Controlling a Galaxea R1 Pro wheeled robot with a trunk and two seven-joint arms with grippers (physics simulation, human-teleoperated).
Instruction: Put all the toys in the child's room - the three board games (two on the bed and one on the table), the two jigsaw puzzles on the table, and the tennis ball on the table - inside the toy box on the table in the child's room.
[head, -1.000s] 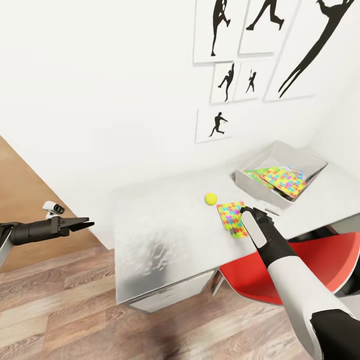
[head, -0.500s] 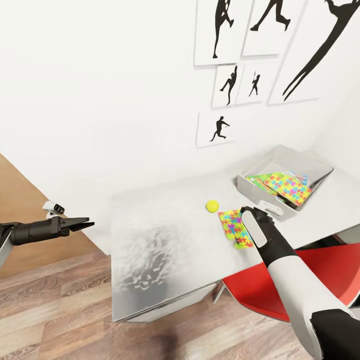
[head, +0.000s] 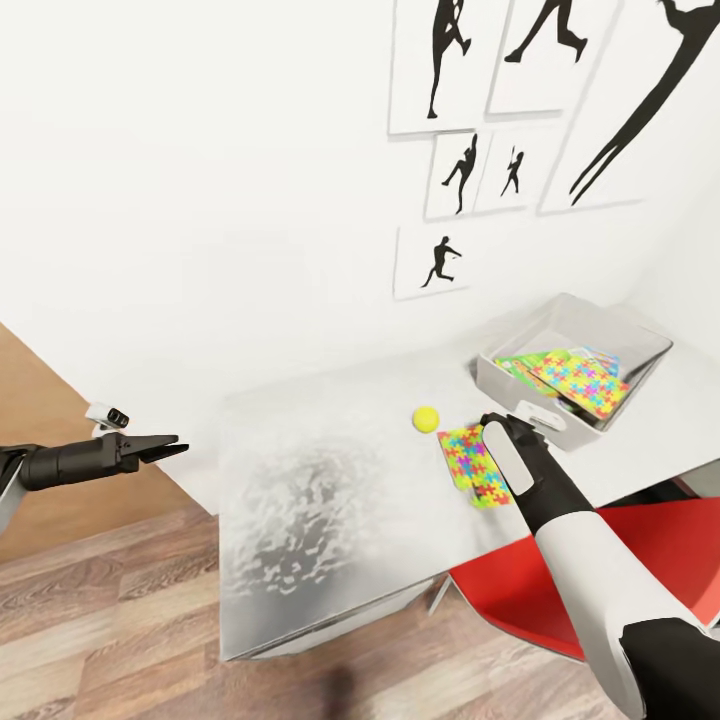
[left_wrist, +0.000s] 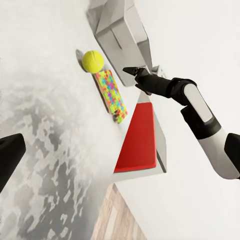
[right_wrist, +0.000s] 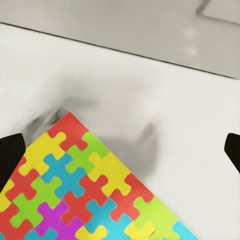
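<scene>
White wall (head: 200, 180) ahead of me, hung with black silhouette prints (head: 520, 110) of athletes. Wood-plank floor (head: 110, 620) below, a brown panel (head: 30, 400) to my left. White table (head: 320, 500) against the wall; red chair (head: 640, 550) tucked under it. Even, bright light.

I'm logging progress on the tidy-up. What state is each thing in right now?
jigsaw puzzle on the table: flat, not yet boxed.
tennis ball: loose on the table, beside that puzzle.
toy box: open, holding a puzzle and flat boxes.
right gripper: open, above the puzzle's edge nearest the box.
left gripper: empty, held out beyond the table; fingers wide apart.
</scene>
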